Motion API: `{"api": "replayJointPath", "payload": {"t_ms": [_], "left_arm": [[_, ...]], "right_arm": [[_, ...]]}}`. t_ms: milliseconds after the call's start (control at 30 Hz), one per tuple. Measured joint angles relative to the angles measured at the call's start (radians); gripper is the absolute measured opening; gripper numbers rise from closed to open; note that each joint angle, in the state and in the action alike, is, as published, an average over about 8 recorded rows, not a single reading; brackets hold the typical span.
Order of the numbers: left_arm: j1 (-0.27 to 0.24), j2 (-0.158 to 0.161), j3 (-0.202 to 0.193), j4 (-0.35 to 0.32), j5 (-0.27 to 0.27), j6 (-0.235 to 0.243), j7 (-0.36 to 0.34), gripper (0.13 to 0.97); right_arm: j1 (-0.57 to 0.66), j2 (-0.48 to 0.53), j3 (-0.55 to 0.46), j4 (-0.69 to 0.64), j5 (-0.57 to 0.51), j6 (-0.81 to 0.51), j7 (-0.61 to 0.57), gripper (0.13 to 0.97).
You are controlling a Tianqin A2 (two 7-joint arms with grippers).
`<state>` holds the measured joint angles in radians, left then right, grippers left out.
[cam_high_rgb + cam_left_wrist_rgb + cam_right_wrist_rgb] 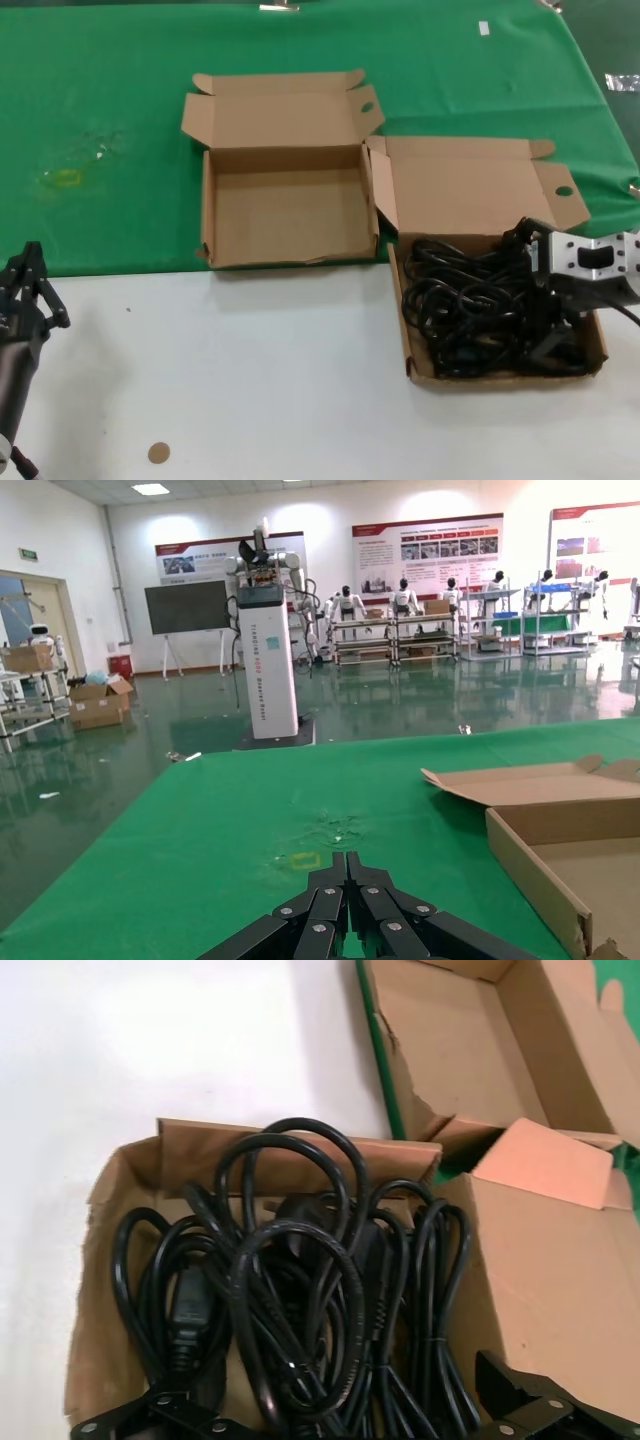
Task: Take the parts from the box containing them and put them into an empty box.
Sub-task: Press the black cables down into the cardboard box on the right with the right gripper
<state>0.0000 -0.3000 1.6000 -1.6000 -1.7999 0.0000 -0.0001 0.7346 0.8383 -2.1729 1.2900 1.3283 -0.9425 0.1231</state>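
- far left on my head view, the left gripper (25, 285) is held raised at the table's left side, over the white surface (250, 380), well apart from both boxes. on its own wrist camera i see the black fingers (330, 905) drawn together to a point, nothing between them.
- a small round brown disc (158, 453) lies on the white surface near the front.
- moving across, the green cloth (110, 120) covers the back half of the table.
- the empty box (285, 205) stands on the cloth at its front edge, lid flap folded back, only bare cardboard inside.
- right of it, almost touching at the corner, the other box (410, 360) sits on the white surface with its lid flap lying back on the green.
- the power cords (470, 310) fill that shallow box, a tangle of black loops with a moulded plug (185, 1325) among them.
- far right, the right gripper (545, 300) is down over the cords at the box's right side. its fingers (520, 1390) stand apart on the wrist view, with cord loops running between them; i can't tell that they have closed on anything.
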Motion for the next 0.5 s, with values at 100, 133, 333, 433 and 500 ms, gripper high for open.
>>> {"api": "replayJointPath", "payload": {"t_ms": [100, 133, 333, 433, 500], "left_arm": [[0.0, 0.0, 0.0, 0.0, 0.0, 0.0, 0.0, 0.152], [0.0, 0.0, 0.0, 0.0, 0.0, 0.0, 0.0, 0.152], [0.0, 0.0, 0.0, 0.0, 0.0, 0.0, 0.0, 0.152], [0.0, 0.0, 0.0, 0.0, 0.0, 0.0, 0.0, 0.152], [0.0, 0.0, 0.0, 0.0, 0.0, 0.0, 0.0, 0.152]], "right_arm": [[-0.002, -0.006, 0.013, 0.005, -0.012, -0.018, -0.002, 0.893], [-0.002, -0.007, 0.017, 0.006, -0.015, -0.024, -0.003, 0.877], [-0.009, -0.012, 0.04, 0.015, -0.032, -0.052, -0.008, 0.782], [-0.015, -0.01, 0.049, 0.019, -0.037, -0.065, -0.01, 0.782], [-0.02, -0.009, 0.055, 0.022, -0.04, -0.073, -0.012, 0.757]]}}
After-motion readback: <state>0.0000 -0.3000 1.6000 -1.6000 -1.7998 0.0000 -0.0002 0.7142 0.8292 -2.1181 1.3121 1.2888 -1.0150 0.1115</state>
